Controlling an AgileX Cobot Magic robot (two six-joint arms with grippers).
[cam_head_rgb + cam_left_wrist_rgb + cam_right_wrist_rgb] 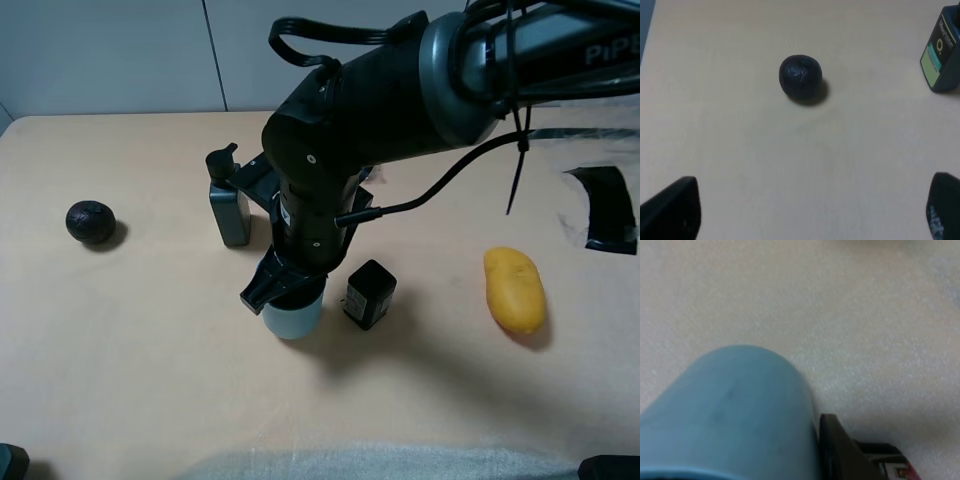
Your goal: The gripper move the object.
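The light blue cup (pixel 295 318) stands on the table's middle, between the dark green pump bottle (pixel 230 205) and the small black box (pixel 369 293). My right gripper (pixel 287 288) reaches in from the right and sits down over the cup, hiding its top. In the right wrist view the cup (pixel 735 415) fills the near field, with one black finger (pixel 837 447) pressed against its side. The other finger is hidden. My left gripper (pixel 810 212) is open and empty, hovering over bare table near the left front.
A dark round fruit (pixel 90 221) lies at the far left and also shows in the left wrist view (pixel 800 76). A yellow mango (pixel 515 288) lies to the right. Black tape (pixel 610 210) marks the right edge. A grey cloth (pixel 380 465) lies along the front edge.
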